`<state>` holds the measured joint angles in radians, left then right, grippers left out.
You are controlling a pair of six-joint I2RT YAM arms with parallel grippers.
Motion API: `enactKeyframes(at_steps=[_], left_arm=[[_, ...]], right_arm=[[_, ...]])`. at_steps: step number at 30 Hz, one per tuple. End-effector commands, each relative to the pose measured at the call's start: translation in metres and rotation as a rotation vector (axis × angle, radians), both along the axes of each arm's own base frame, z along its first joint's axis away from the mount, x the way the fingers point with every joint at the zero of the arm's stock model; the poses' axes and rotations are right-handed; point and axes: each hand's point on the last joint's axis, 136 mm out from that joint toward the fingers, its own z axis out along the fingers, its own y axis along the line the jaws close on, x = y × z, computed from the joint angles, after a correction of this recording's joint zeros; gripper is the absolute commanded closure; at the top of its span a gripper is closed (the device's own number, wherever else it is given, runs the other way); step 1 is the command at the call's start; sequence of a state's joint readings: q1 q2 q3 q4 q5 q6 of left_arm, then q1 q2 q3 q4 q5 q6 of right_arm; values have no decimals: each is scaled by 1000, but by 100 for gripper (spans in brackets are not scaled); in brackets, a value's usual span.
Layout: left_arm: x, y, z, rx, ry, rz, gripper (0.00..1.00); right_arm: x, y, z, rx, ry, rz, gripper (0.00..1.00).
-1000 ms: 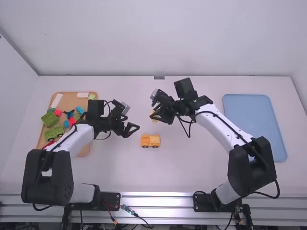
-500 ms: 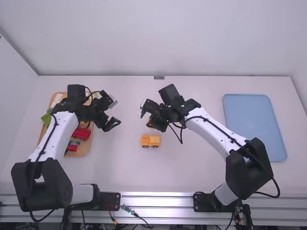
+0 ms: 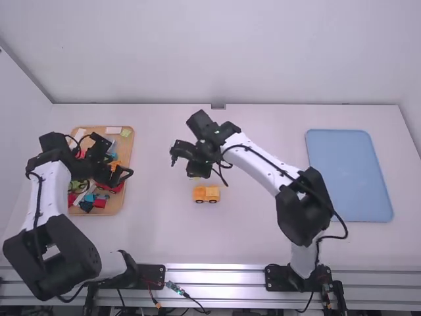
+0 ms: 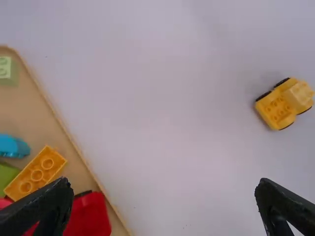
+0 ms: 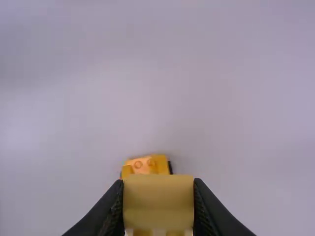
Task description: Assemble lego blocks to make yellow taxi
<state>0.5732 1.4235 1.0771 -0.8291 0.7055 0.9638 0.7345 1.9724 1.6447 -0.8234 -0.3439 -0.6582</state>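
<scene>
My left gripper (image 3: 122, 175) is over the tray's right side in the high view, open with nothing held. In the left wrist view this gripper (image 4: 161, 204) has its fingers wide apart, a yellow-orange brick (image 4: 35, 173) lying by one of them. Just beyond the yellow wheeled car (image 3: 206, 193), at mid-table, hangs my right gripper (image 3: 198, 169). The right wrist view has that gripper (image 5: 158, 199) shut on a yellow block (image 5: 158, 196), which partly covers the car (image 5: 146, 165). The car (image 4: 276, 109) stands on its wheels and carries a raised yellow part (image 4: 299, 96).
A wooden tray (image 3: 126, 146) of mixed bricks lies at the left: red pieces (image 4: 91, 216), a blue piece (image 4: 14, 146) and a light green brick (image 4: 7, 70) among them. At the far right is a blue tray (image 3: 348, 174).
My left gripper has travelled left from beside the car to the wooden tray, staying open. Leftward and slightly nearer the camera, the right gripper has shifted with its block. The car has not moved.
</scene>
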Motion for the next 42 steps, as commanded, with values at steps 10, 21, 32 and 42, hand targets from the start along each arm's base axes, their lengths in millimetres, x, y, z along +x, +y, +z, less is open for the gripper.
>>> enactKeyframes(at_steps=[10, 21, 32, 42], left_arm=[[-16, 26, -1, -90, -71, 107, 1], [-22, 18, -8, -119, -84, 77, 1], [-25, 17, -10, -121, -64, 81, 1], [-29, 19, -15, -104, -25, 94, 1]], right_arm=[[-14, 46, -44, -216, -87, 164, 100], [-6, 51, -79, -315, -30, 144, 100], [-17, 58, -107, -391, -57, 138, 100], [-11, 62, -118, -371, -53, 123, 100]])
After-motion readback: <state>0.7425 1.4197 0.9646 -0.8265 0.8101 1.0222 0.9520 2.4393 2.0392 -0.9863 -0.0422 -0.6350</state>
